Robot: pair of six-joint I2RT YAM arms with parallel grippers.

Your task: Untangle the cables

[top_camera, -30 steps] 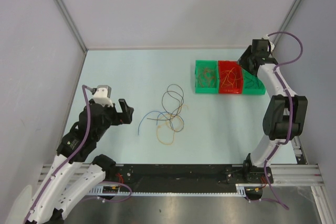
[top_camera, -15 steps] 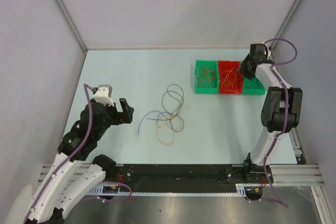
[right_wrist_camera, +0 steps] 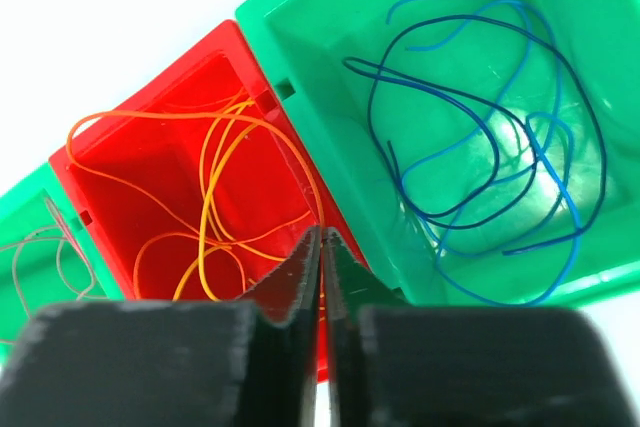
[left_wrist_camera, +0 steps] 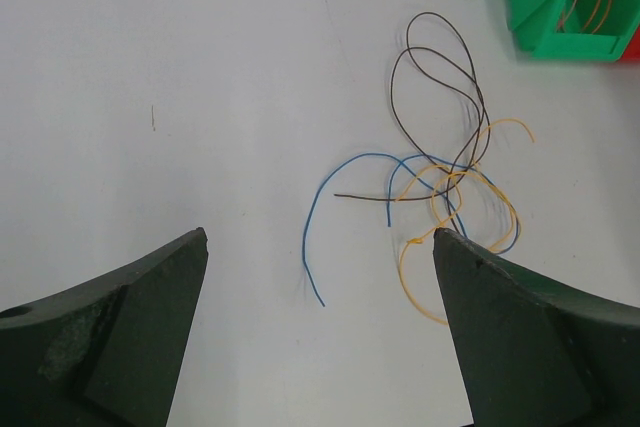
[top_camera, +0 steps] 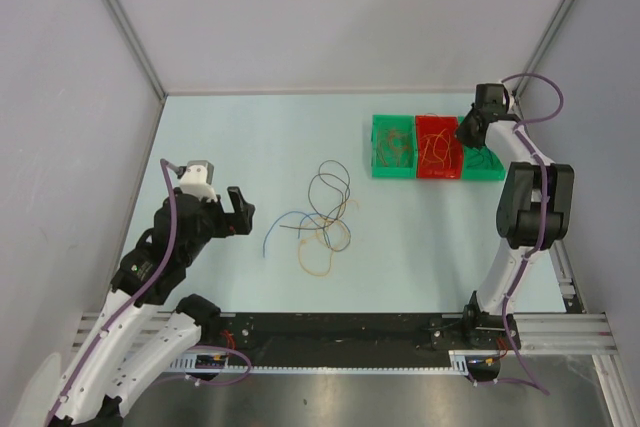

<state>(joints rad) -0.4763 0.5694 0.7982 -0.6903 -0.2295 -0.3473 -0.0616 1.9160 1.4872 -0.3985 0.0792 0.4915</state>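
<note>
A loose tangle of cables [top_camera: 322, 215] lies mid-table: dark brown loops, a blue strand and orange loops. The left wrist view shows the same cables [left_wrist_camera: 440, 182] ahead of my left gripper [left_wrist_camera: 320, 237]. That left gripper [top_camera: 238, 211] is open and empty, left of the tangle. My right gripper [top_camera: 468, 130] hovers over the bins at the back right. In the right wrist view the right gripper [right_wrist_camera: 322, 233] is shut above the wall between the red and green bins. An orange cable [right_wrist_camera: 210, 197] runs behind its tips; I cannot tell whether it is pinched.
Three bins stand in a row: a green bin [top_camera: 378, 147] with brownish wires, a red bin [top_camera: 420, 159] with orange wires, and a green bin [right_wrist_camera: 330, 137] with blue wires [right_wrist_camera: 480, 147]. Grey walls close in the table on the left, back and right.
My right gripper has swung a little left and lower over the bins and its jaws have closed. The left arm and the tangle on the table have not moved.
</note>
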